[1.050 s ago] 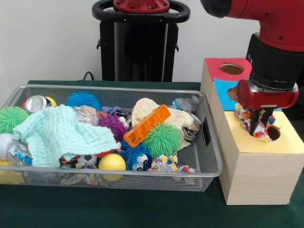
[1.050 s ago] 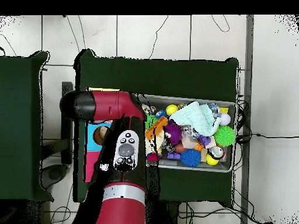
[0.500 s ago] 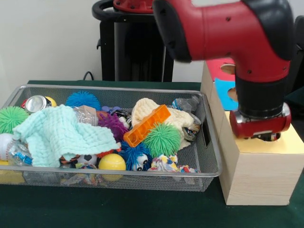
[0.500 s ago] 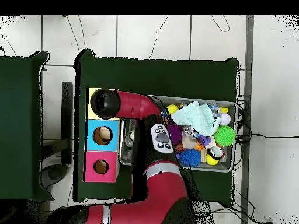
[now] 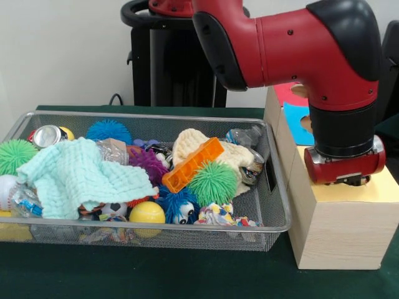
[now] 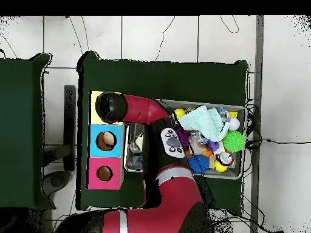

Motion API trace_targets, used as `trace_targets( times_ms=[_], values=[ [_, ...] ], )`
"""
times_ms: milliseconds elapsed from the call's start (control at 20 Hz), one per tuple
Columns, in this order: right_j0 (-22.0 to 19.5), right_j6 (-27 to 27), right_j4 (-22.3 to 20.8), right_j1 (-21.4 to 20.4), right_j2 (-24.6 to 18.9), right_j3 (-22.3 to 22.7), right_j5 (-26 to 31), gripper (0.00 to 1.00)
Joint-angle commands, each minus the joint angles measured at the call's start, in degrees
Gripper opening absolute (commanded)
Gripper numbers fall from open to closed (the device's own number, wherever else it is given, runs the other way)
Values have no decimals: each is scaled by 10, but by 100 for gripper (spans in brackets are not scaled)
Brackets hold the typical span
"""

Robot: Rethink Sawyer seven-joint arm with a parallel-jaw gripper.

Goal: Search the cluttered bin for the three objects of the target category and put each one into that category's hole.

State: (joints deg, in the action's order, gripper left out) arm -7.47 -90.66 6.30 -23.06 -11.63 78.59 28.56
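Note:
The arm's red wrist stands low over the yellow top [image 5: 381, 190] of the wooden box, and only a dark bit of my gripper [image 5: 353, 181] shows under it, right at the surface. The yellow hole is hidden beneath the wrist. In the overhead view the wrist's black end [image 6: 110, 107] covers the yellow section. No patterned cloth shows at the gripper. A second patterned cloth [image 5: 217, 215] lies at the front of the wire bin [image 5: 277, 187], next to a green spiky ball [image 5: 212, 183] and an orange block [image 5: 192, 164].
The blue section [image 6: 106, 141] and red section [image 6: 104, 173] of the box each show an open hole. The bin also holds a mint cloth [image 5: 78, 174], a cream knit hat [image 5: 193, 144], cans, a yellow ball [image 5: 146, 213] and several spiky balls.
A second ago the gripper held a patterned cloth above the yellow hole. It has since gone down onto the hole, and the cloth is out of sight. The arm's elbow swung over the bin.

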Motion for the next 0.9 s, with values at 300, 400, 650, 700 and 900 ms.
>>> trace_targets(
  times_ms=[300,400,650,700,900],
  values=[
    [7,-57,-28,51,-5,-24,-22,100],
    [5,-54,-30,50,-7,-22,-22,100],
    [7,-55,-36,49,-2,-21,-17,100],
    [7,-56,-37,47,-2,-19,-19,100],
    [15,-67,-42,44,12,-25,-15,100]
  ],
)
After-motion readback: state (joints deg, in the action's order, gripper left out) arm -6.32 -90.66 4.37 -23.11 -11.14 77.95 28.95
